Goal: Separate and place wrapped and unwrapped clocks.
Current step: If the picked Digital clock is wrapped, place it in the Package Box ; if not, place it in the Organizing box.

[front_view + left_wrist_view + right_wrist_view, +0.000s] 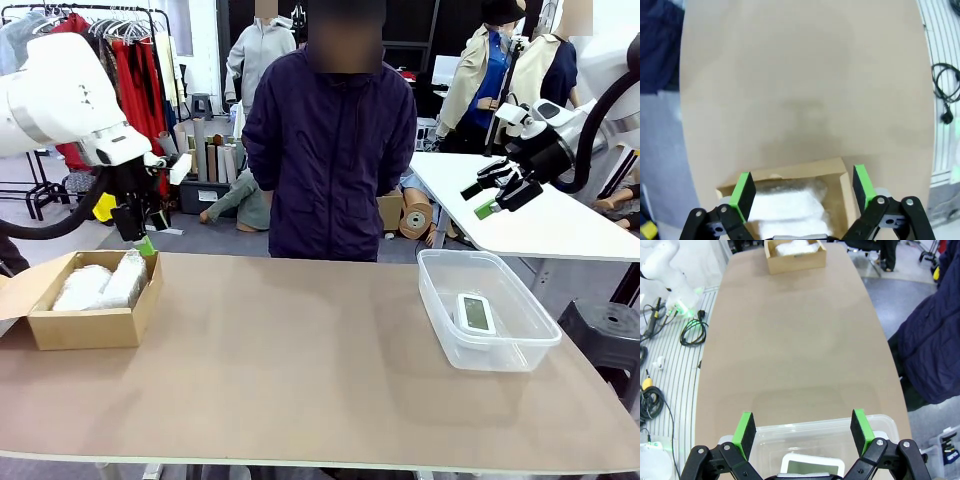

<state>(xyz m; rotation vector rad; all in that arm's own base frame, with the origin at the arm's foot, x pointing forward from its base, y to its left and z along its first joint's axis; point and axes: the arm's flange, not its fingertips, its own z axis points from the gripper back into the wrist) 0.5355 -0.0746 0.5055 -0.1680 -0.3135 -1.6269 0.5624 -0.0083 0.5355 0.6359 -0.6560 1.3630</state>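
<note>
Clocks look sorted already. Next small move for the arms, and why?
Probably just lift both arms back. Both wrapped clocks lie in the cardboard box, the bare clock in the clear tub. The left gripper and right gripper hang open and empty above them.

We see two arms with smooth white rounded shells; the left arm trails a thick black hose, as does the right arm. Each ends in a black linkage gripper with silver pivot screws and bright green pads. The person wears a dark navy zipped jacket.
</note>
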